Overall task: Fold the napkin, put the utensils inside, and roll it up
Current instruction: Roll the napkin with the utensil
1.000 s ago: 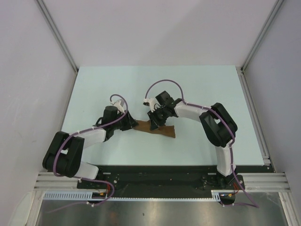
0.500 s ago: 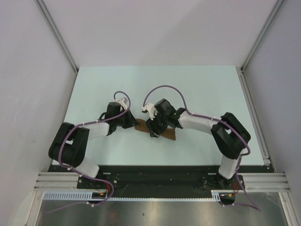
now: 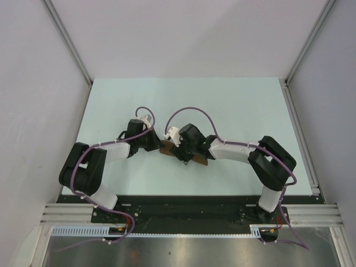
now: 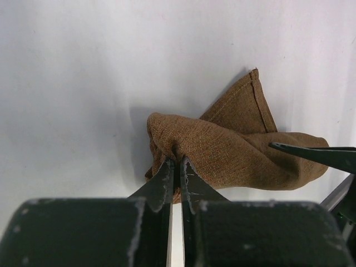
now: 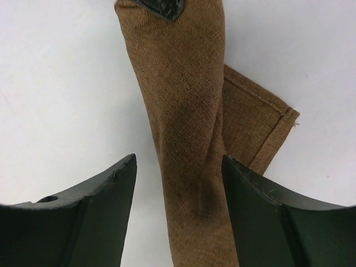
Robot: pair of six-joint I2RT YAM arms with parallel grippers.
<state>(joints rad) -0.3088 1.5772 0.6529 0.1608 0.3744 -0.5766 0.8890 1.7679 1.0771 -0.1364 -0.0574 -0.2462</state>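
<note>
Top view: the brown napkin (image 3: 167, 149) lies bunched at the centre of the table (image 3: 239, 111). The left gripper (image 3: 158, 146) is at its 9 o'clock end and the right gripper (image 3: 181, 152) covers its middle.
Left wrist view: only here does the left gripper (image 4: 175, 167) show pinched tight on a napkin (image 4: 233, 150) fold.
Right wrist view: the right gripper (image 5: 178, 167) has its jaws spread, one on either side of the rolled napkin (image 5: 183, 100). A hemmed flap points to 3 o'clock.

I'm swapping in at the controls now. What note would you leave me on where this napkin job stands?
Left end effector: shut, pinching one end of the napkin.
Right end effector: open, straddling the napkin, not gripping.
Napkin lies on the table as a rough roll, one corner sticking out; utensils not visible.
Left to do: check utensils are inside, finish the roll.
</note>
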